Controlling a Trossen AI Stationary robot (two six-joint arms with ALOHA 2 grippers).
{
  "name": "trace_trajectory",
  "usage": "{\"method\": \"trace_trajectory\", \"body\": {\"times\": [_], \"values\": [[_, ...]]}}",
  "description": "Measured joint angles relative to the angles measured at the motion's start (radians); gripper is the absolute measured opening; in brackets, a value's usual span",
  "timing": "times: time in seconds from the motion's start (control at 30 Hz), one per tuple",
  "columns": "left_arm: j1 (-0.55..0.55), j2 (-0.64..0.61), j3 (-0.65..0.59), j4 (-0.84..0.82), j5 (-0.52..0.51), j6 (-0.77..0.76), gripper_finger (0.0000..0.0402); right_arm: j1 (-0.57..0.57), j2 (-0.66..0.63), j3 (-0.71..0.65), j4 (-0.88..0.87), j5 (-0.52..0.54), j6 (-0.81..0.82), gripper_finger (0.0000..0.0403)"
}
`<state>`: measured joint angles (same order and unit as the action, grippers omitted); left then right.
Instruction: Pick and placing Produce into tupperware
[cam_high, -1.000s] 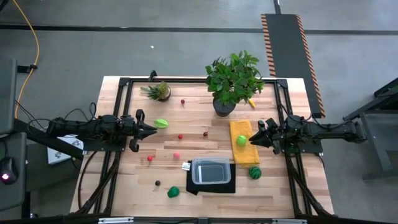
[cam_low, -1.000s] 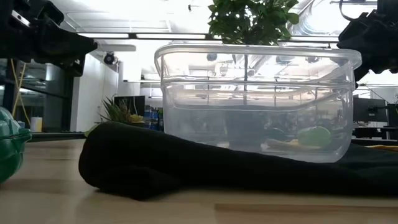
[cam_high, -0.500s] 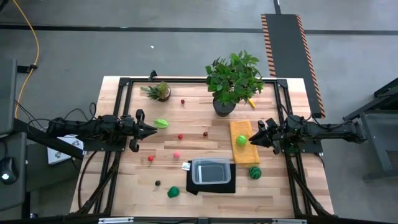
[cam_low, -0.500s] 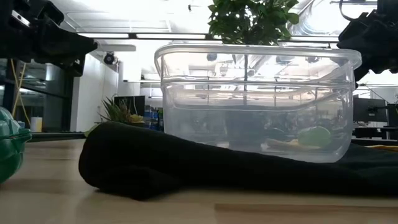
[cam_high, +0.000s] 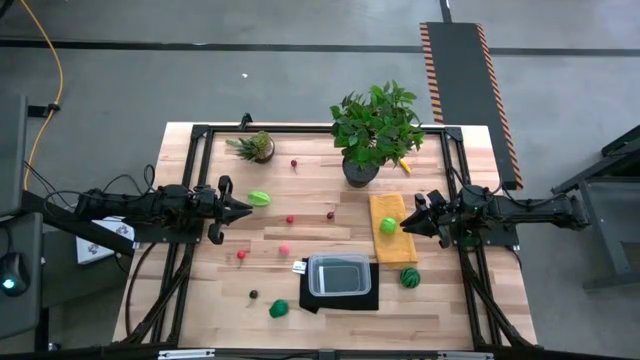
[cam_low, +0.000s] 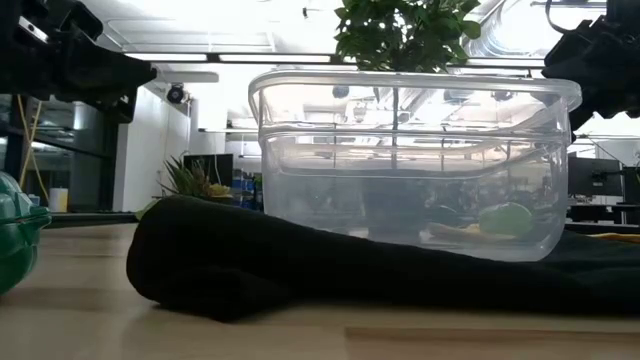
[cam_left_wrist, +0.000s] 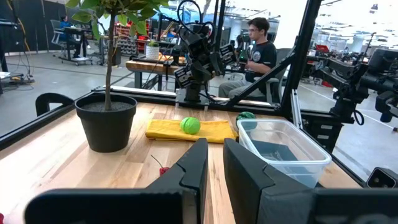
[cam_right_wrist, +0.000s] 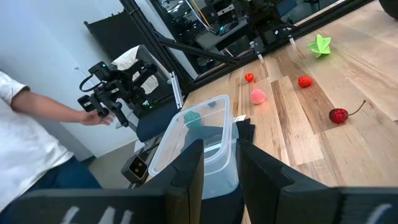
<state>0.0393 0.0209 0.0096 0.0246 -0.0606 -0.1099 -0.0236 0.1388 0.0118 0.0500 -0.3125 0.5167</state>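
Nothing has moved since the earlier frames: the right gripper (cam_high: 404, 226), narrowly parted and empty, hovers well above and to three o'clock of the green produce (cam_high: 387, 226), nearer than the idle left gripper (cam_high: 247, 209); the tupperware (cam_high: 340, 275) lies toward seven o'clock.

Low view: green produce piece (cam_low: 12, 232) was cut off at the left edge. Lime-green piece (cam_low: 505, 218) showed only blurred through the tupperware (cam_low: 415, 160) wall. Small dark piece (cam_high: 253, 294) was too small to identify.
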Motion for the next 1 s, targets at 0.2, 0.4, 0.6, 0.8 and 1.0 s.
{"method": "trace_trajectory", "body": {"times": [0.2,0.4,0.6,0.8,1.0], "values": [[0.000,0.000,0.000,0.000,0.000,0.000,0.0042,0.000,0.000,0.000,0.000,0.000,0.000,0.0085],[0.000,0.000,0.000,0.000,0.000,0.000,0.0042,0.000,0.000,0.000,0.000,0.000,0.000,0.0085],[0.000,0.000,0.000,0.001,0.000,0.000,0.0042,0.000,0.000,0.000,0.000,0.000,0.000,0.0085],[0.000,0.000,0.000,0.002,-0.002,-0.003,0.0042,0.000,0.000,-0.001,0.004,0.027,0.002,0.0085],[0.000,0.000,0.000,0.026,-0.020,-0.110,0.0042,0.000,0.000,-0.001,0.099,0.097,0.212,0.0085]]}}
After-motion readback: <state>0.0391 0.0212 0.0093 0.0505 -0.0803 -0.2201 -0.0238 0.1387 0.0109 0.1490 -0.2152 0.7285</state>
